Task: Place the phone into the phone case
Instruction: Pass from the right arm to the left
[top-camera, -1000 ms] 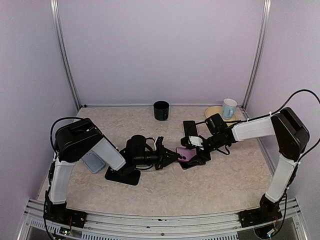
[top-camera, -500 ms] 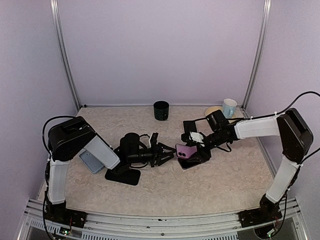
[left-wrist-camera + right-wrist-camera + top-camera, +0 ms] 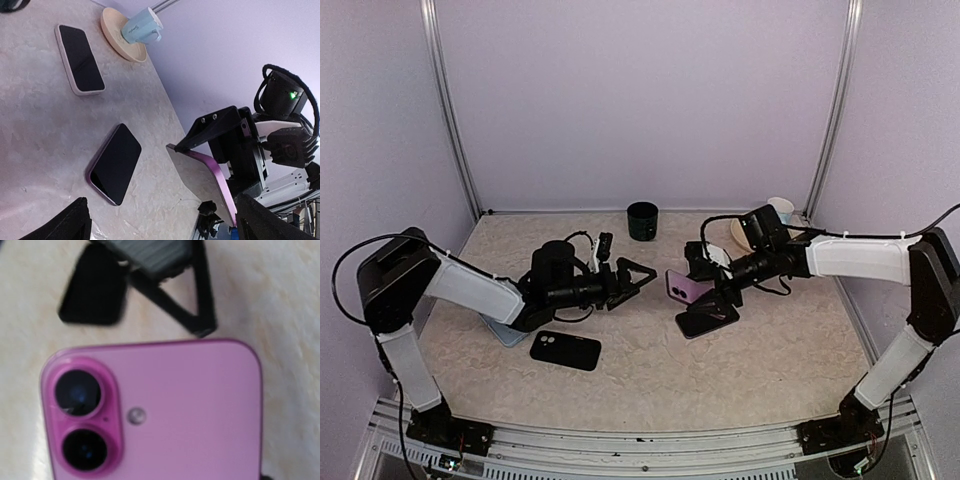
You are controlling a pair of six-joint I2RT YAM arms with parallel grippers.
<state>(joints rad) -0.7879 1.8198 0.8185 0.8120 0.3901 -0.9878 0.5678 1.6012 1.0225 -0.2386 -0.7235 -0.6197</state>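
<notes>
The right gripper (image 3: 700, 284) has its jaws clenched on the pink phone (image 3: 678, 287), holding it on edge, clear of the desk (image 3: 650, 390), just right of the desk's middle. In the right wrist view the phone's back fills the frame, its two camera lenses stacked at the left. From the left wrist camera it is seen almost edge-on, pinched between the two black fingers.

The left gripper (image 3: 623, 268) hangs at 9 o'clock of the phone, apart from it, jaws released and spread wide, gripping nothing.

The black phone case (image 3: 565, 350) lies flat at about 7 o'clock on the desk, its camera cut-out toward the left, well apart from the phone. A dark-screened phone with a purple rim (image 3: 115, 164) lies face up just at 5 o'clock of the held phone. A pale-rimmed phone (image 3: 79, 59) lies face up farther back, near a tan plate (image 3: 112, 30) that carries a light blue cup (image 3: 140, 27) at 2 o'clock. A black cup (image 3: 642, 220) stands at 12 o'clock by the back wall.
</notes>
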